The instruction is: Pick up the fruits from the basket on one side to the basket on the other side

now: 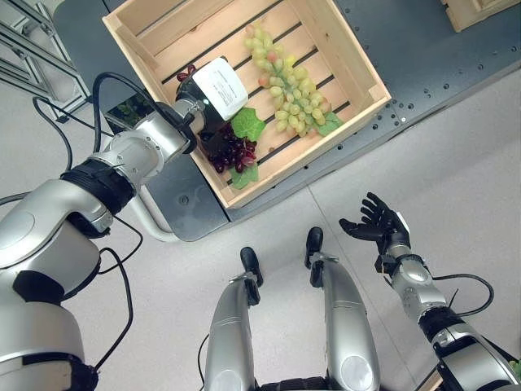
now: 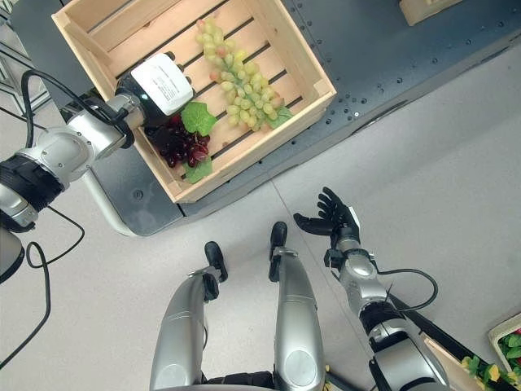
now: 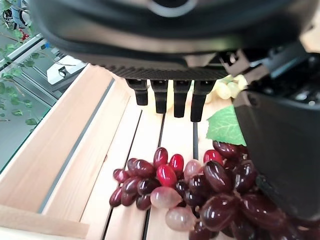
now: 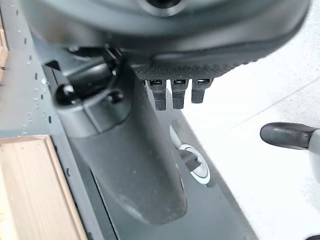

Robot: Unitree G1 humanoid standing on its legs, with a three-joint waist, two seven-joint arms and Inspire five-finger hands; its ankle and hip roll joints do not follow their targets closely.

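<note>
Nearest, the right hand point(image 1: 376, 224) hangs idle with fingers spread over bare floor, while the left hand point(image 1: 198, 104), fingers straight and holding nothing, hovers over the red grapes point(image 1: 230, 152) by the crate's point(image 1: 346, 57) near wall, so closing and lifting clear seems next.

One wooden crate point(image 1: 350, 69) holding fruit, upper middle of the head view. Inside it: one bunch of green grapes point(image 1: 286, 85), one bunch of dark red grapes point(image 1: 232, 152). Part of a second crate point(image 1: 476, 11) at upper right corner. Two robot hands: left hand point(image 1: 213, 98), right hand point(image 1: 376, 224).
</note>
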